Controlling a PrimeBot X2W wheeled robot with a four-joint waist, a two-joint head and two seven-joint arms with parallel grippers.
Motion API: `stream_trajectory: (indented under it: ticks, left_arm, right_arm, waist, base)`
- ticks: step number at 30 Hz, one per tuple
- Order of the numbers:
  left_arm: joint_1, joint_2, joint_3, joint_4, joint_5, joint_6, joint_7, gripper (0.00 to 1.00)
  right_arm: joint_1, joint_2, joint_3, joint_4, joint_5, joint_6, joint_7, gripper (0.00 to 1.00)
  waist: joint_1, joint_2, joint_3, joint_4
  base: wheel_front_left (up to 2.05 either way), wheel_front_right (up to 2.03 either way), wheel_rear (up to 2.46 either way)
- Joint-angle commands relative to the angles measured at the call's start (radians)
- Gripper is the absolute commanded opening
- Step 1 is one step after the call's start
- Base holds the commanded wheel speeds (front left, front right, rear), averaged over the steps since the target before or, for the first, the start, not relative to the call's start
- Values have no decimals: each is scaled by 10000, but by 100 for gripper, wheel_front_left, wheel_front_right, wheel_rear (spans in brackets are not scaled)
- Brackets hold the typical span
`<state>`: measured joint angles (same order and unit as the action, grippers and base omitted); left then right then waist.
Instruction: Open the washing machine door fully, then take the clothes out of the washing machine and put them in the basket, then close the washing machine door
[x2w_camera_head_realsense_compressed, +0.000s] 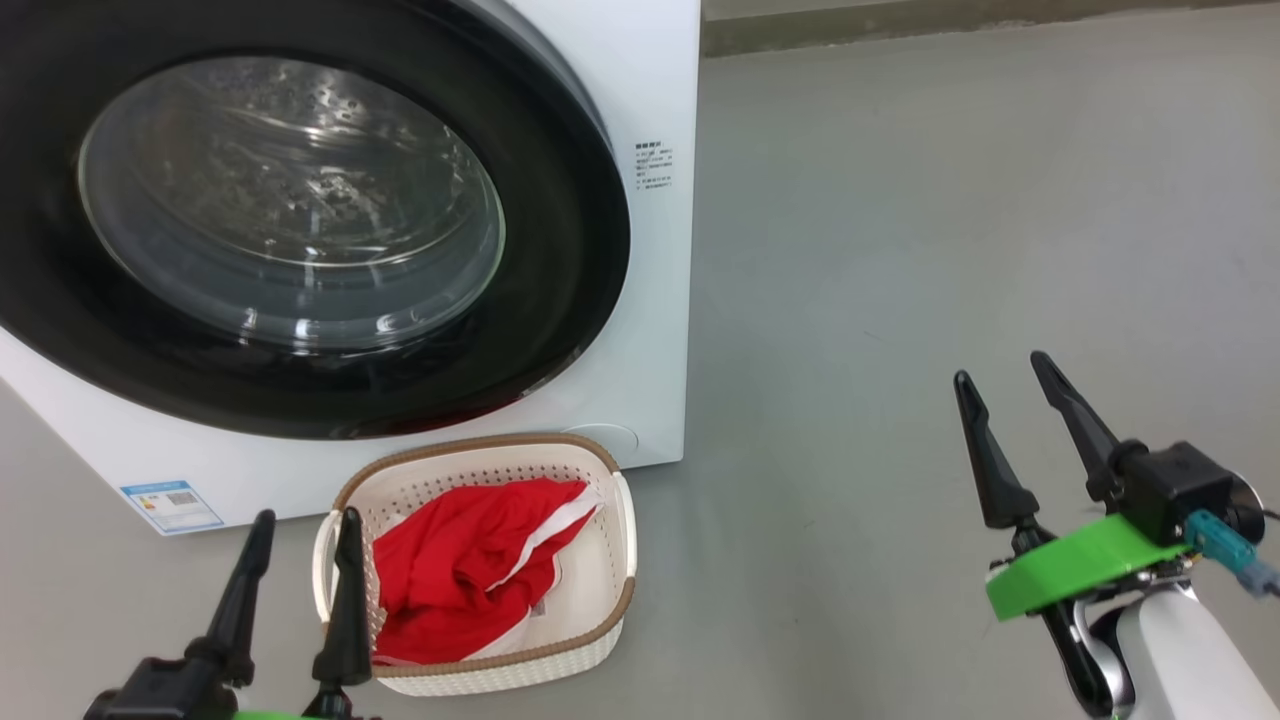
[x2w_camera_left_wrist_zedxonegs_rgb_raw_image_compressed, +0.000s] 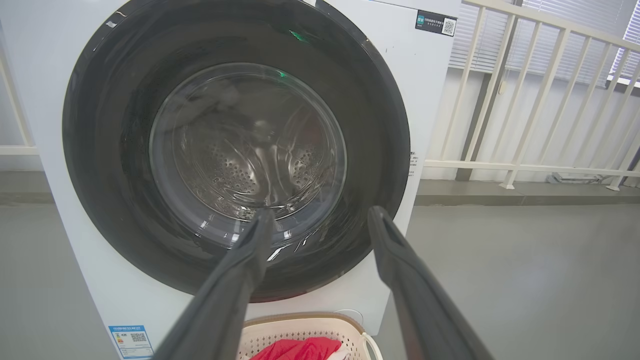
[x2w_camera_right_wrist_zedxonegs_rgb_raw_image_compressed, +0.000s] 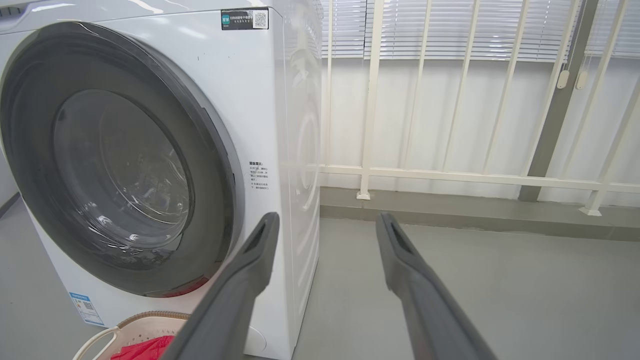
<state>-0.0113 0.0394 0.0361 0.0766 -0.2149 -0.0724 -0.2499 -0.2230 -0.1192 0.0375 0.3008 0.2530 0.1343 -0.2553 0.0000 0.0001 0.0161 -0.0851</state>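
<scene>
- The washing machine door sits shut, flush with the front of the washing machine; the steel drum shows through its glass.
- The clothes — red fabric with white trim — lie bunched inside the basket.
- The basket stands on the grey floor, just in front of the machine, below the door.
- Left gripper: fingers spread, released, nothing held; positioned at the basket's left edge.
- Right gripper: fingers spread, released, empty — well apart to the right, above bare floor.

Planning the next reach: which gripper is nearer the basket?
The left gripper: its fingers sit by the basket's left rim, while the right gripper hangs far off over the floor.
</scene>
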Motion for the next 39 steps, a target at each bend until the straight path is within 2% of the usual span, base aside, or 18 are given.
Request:
stream_trajectory:
  ticks: [1, 9, 16, 30, 31, 39]
  left_arm:
    - [-34, 113, 333, -371, 155, -129, -118, 100]
    - [145, 133, 382, -653, 259, -267, -118, 100]
    - [332, 124, 441, -607, 361, -201, -118, 100]
    - [434, 115, 438, -511, 639, 46, -118, 100]
    - [545, 10, 90, -268, 579, -58, 0, 0]
    - [622, -164, -11, 662, 444, -65, 83, 0]
  right_arm:
    - [138, 24, 98, -529, -151, -36, -65, 100]
    - [789, 201, 37, -1249, -393, -36, -65, 100]
    - [1212, 309, 58, -1691, -503, -36, -65, 100]
    - [1362, 357, 15, -1622, -542, -36, -65, 100]
    - [1428, 374, -188, -1402, -448, 0, 0, 0]
    - [1953, 605, -174, -500, -298, 2, 38, 0]
  waist:
    - [0, -1, -68, 11]
    - [0, -1, -140, 54]
    - [0, -1, -167, 19]
    - [0, -1, -246, 23]
    - [0, -1, -247, 23]
    - [0, -1, -251, 28]
  base:
    - [0, 0, 0]
    - [0, 0, 0]
    - [0, 0, 0]
    - [0, 0, 0]
    - [0, 0, 0]
    - [0, 0, 0]
